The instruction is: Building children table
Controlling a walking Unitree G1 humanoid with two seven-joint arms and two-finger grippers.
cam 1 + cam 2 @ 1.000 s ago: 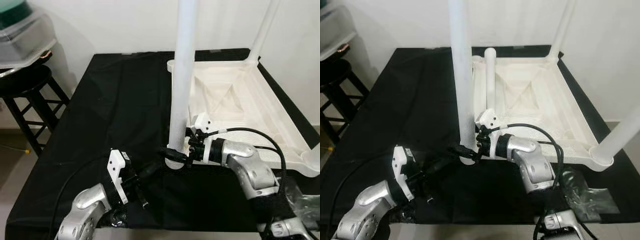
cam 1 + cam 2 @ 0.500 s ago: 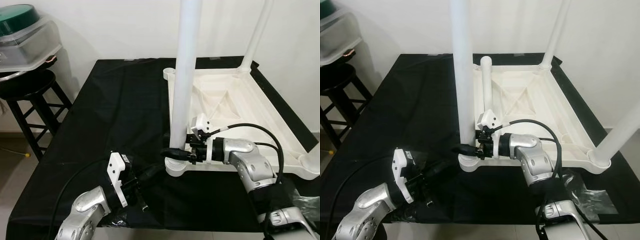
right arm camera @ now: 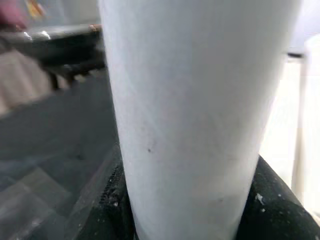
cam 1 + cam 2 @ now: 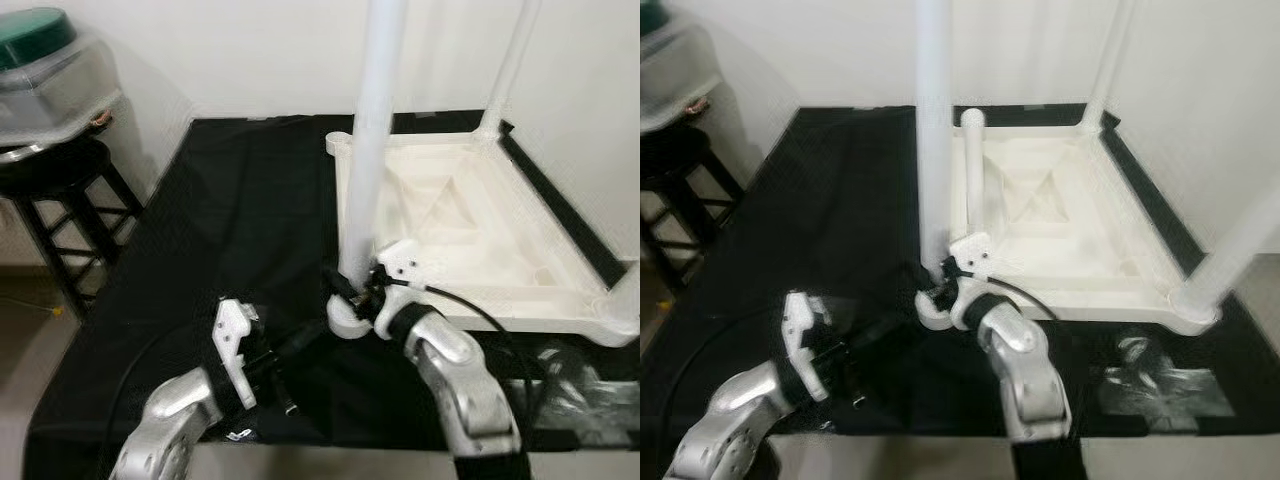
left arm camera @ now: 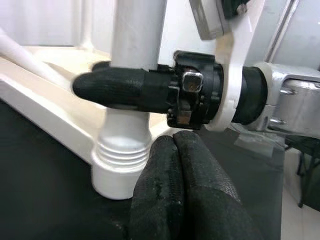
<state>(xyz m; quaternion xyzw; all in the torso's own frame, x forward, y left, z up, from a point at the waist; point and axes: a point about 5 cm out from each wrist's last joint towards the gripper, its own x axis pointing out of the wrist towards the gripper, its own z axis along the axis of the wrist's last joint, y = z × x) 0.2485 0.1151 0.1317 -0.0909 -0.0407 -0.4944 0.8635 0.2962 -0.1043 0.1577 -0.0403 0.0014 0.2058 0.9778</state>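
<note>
The white children's table top lies upside down on a black-covered table. Its near-left leg stands upright in a ribbed corner socket. My right gripper is shut on this leg just above the socket, and the leg sits between its black fingers. My left gripper lies low over the black cloth just short of the socket. It is shut on nothing, fingertips pressed together and pointing at the leg's base.
Two more white legs stand at other corners, one at the far right and one at the near right. A black stool at the left carries a clear lidded bin. Crumpled clear plastic lies at the near right.
My right forearm has swung from the right side round to the near side of the leg while its gripper stays shut on it. The left gripper has kept its place. The camera has shifted slightly.
</note>
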